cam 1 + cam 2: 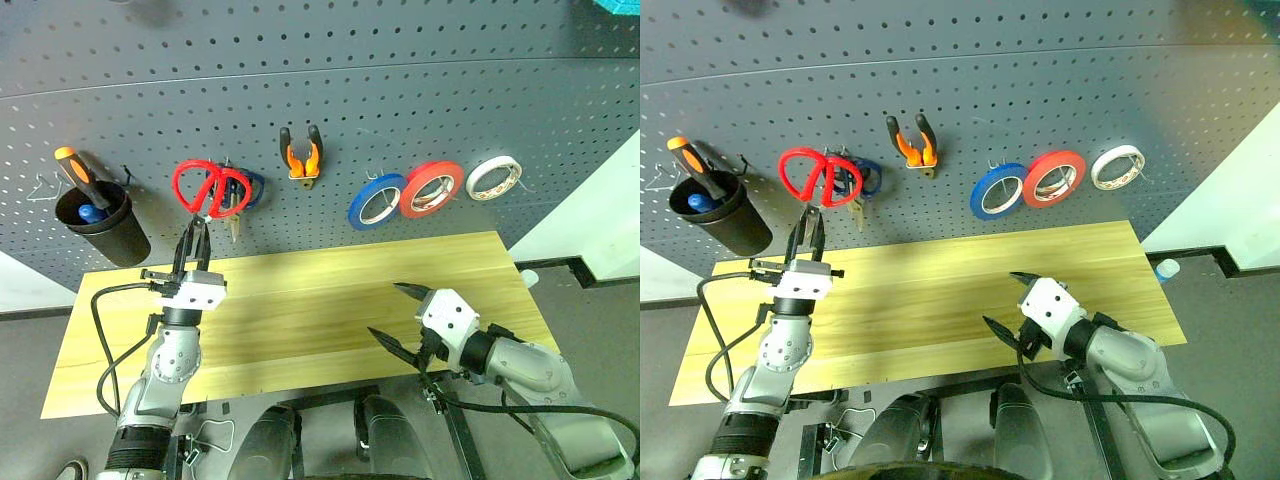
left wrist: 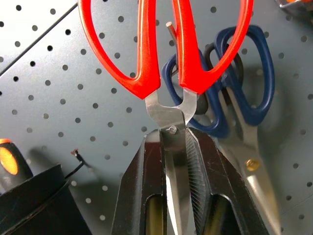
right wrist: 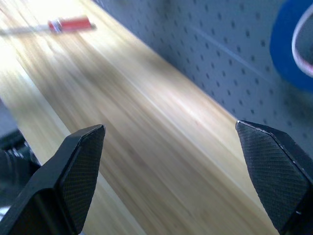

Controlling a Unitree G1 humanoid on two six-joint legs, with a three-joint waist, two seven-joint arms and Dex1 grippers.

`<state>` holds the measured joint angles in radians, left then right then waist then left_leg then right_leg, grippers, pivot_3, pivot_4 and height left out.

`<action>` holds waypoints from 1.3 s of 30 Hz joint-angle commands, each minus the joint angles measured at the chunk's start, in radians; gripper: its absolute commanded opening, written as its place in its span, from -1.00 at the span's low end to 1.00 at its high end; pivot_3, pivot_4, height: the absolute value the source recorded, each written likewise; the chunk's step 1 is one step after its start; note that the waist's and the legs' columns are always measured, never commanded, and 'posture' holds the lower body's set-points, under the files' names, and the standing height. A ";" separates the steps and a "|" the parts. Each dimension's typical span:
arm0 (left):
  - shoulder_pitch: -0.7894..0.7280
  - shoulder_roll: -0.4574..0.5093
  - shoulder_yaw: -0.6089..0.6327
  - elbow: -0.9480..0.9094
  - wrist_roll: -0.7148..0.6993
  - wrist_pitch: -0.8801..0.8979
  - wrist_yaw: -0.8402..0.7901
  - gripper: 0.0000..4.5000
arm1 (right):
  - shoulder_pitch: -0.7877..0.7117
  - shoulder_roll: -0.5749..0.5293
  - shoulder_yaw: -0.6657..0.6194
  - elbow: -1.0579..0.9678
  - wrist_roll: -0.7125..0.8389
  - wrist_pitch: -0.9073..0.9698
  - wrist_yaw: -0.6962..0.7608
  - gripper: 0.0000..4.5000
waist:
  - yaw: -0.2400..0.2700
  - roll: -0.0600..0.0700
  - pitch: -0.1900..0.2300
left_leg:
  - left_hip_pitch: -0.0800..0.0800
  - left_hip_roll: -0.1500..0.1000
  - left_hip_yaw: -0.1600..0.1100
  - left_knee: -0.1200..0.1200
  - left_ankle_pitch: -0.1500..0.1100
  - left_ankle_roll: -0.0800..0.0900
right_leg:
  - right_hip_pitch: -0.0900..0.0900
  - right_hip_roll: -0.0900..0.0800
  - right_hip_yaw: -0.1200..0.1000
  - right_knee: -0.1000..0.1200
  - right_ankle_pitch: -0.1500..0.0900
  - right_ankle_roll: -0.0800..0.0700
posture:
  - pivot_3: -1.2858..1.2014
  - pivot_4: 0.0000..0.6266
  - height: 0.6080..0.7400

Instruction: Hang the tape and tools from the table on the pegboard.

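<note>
the pegboard (image 1: 330, 110) spans the far side, blue tape (image 1: 375, 200) and pliers (image 1: 300, 152) already hung. the table (image 1: 300, 300) offers wide bare room. the left gripper (image 1: 192, 243) clamps the red-handled scissors (image 1: 207, 188) by the blades, handles up at a hook. the right gripper (image 1: 398, 316) hovers wide open, near right. a screwdriver (image 3: 71, 24) lies on the wood.

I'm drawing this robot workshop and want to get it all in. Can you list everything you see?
Pegboard: one, dark grey, behind the table.
Table: one, light wood.
Red-handled scissors: one, at a pegboard hook, blades in the left gripper.
Blue-handled scissors: one, hanging behind them.
Pliers: one, orange-black, hung.
Tape rolls: blue, red-orange, white, hung.
Cup: one, black, holding an orange-black screwdriver.
Red-handled screwdriver: one, on the table.
Left gripper: shut.
Right gripper: open, over the table.
</note>
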<state>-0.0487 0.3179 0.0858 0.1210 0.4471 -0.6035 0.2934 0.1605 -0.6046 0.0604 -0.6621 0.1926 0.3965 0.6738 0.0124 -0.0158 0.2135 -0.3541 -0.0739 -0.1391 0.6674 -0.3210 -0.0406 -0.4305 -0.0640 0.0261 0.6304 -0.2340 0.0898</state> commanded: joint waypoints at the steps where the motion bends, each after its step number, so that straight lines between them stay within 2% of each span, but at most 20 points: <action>1: -0.008 0.006 0.012 0.001 -0.012 -0.005 0.011 -0.89 | 0.001 0.018 -0.064 -0.113 0.117 -0.020 0.021 1.00 | 0.000 0.000 0.000 | 0.000 0.000 0.000 0.000 0.000 0.000 | 0.000 0.000 0.000 0.000 0.000 0.000 | 0.03 -0.42 0.80; 12: -0.020 0.000 0.003 0.010 -0.015 0.005 0.003 -0.89 | -0.066 0.017 -0.147 -0.215 0.309 0.035 -0.010 1.00 | 0.001 0.000 0.000 | 0.000 0.000 0.000 0.000 0.000 0.000 | 0.000 0.000 0.000 0.000 0.000 0.000 | 0.03 -0.42 0.80; 24: -0.030 -0.011 -0.021 0.030 -0.025 0.010 -0.017 -0.89 | -0.083 -0.004 -0.144 -0.223 0.323 0.057 -0.049 1.00 | 0.000 0.000 0.000 | 0.000 0.000 0.000 0.000 0.000 0.000 | 0.000 0.000 0.000 0.000 0.000 0.000 | 0.02 -0.41 0.80; 39: 0.026 -0.010 -0.031 -0.108 -0.057 -0.045 -0.066 -0.89 | -0.027 -0.009 -0.128 -0.173 0.273 0.028 -0.047 1.00 | -0.001 0.000 0.000 | 0.000 0.000 0.000 0.000 0.000 0.000 | 0.000 -0.001 0.000 0.000 0.000 0.000 | 0.03 -0.39 0.80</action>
<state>-0.0400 0.3063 0.0574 0.0436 0.4045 -0.6374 0.2365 0.1330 -0.6092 -0.0640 -0.8183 0.4693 0.4495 0.6248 0.0114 -0.0162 0.2132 -0.3541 -0.0739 -0.1390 0.6674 -0.3212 -0.0404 -0.4305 -0.0646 0.0263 0.6303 -0.2339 0.0898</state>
